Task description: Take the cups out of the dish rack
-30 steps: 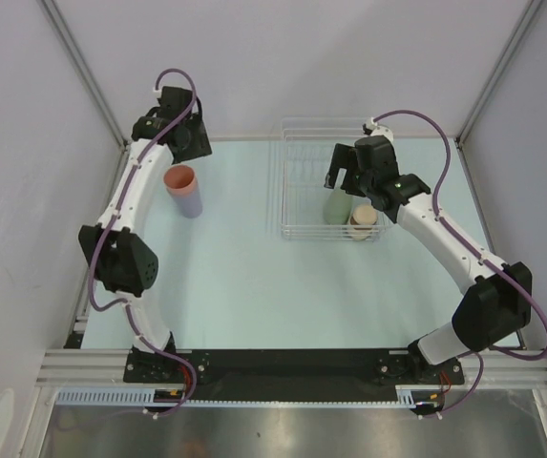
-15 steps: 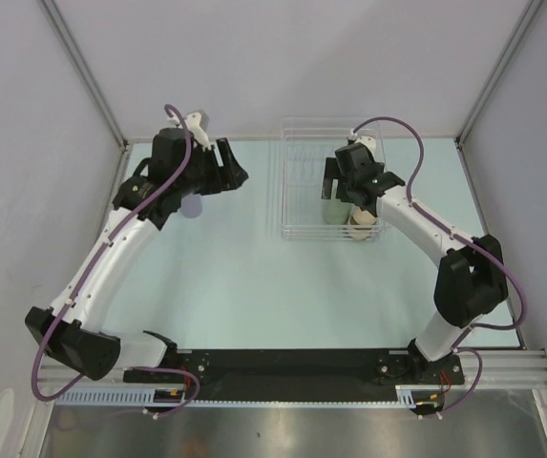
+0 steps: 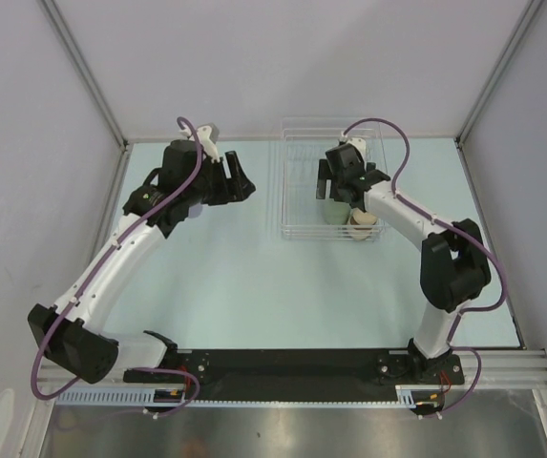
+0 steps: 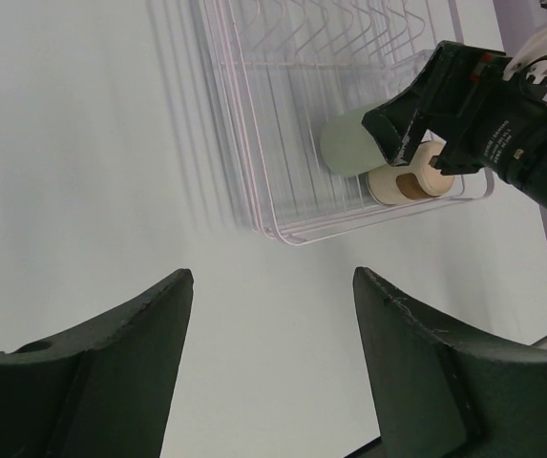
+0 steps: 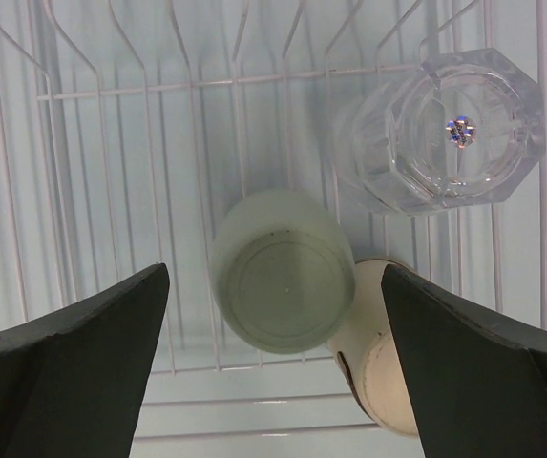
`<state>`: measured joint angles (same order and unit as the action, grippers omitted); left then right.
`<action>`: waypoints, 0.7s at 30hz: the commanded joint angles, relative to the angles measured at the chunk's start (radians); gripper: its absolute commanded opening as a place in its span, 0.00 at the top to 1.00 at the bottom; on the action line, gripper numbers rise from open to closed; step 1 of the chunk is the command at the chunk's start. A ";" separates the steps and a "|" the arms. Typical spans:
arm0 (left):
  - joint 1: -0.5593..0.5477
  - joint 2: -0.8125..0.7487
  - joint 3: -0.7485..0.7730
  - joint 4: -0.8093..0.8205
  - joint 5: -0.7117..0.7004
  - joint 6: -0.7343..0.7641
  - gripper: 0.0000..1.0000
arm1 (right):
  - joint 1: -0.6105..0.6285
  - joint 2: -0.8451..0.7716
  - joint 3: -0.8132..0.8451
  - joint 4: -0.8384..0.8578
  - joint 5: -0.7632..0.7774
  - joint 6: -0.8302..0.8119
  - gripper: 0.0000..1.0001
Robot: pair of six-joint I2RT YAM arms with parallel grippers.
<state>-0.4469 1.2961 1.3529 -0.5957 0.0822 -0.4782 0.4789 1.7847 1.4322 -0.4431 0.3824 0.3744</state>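
The clear dish rack (image 3: 297,205) stands at the back right of the table. A pale green cup (image 5: 283,281) stands upside down in its near part, and a beige cup (image 5: 383,372) lies on its side against it. Both also show in the left wrist view: the green cup (image 4: 349,143) and the beige cup (image 4: 402,181). My right gripper (image 3: 335,191) hangs open just above the green cup, its fingers spread wide to either side (image 5: 275,277). My left gripper (image 3: 242,176) is open and empty over bare table (image 4: 273,286), left of the rack (image 4: 254,114).
A clear faceted glass (image 5: 440,134) stands in the rack behind the beige cup. Metal frame posts and grey walls close in the table on the left, right and back. The left arm stretches across the left half of the table.
The left arm has swung from the back-left corner, where a salmon cup stood, toward the rack. The right gripper has moved lower over the green cup.
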 commanded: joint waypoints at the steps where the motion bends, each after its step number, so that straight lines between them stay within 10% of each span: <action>1: -0.006 -0.029 0.008 0.043 -0.001 0.012 0.27 | 0.000 0.038 0.054 0.031 0.036 -0.012 0.00; 11: -0.004 -0.006 -0.011 0.045 0.011 0.001 0.27 | -0.002 0.055 0.047 0.026 -0.004 -0.006 0.36; 14: -0.004 -0.006 -0.017 0.048 0.014 0.000 0.27 | -0.003 0.047 0.034 0.032 -0.013 -0.006 0.62; 16: -0.006 -0.009 -0.017 0.048 0.011 0.001 0.27 | -0.003 0.048 0.033 0.029 -0.014 -0.003 1.00; 21: -0.006 -0.012 -0.026 0.051 0.011 0.000 0.27 | -0.002 0.032 0.020 0.027 -0.010 0.001 1.00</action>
<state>-0.4469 1.2957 1.3369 -0.5842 0.0834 -0.4789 0.4778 1.8439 1.4483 -0.4225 0.3698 0.3653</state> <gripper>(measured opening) 0.730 0.608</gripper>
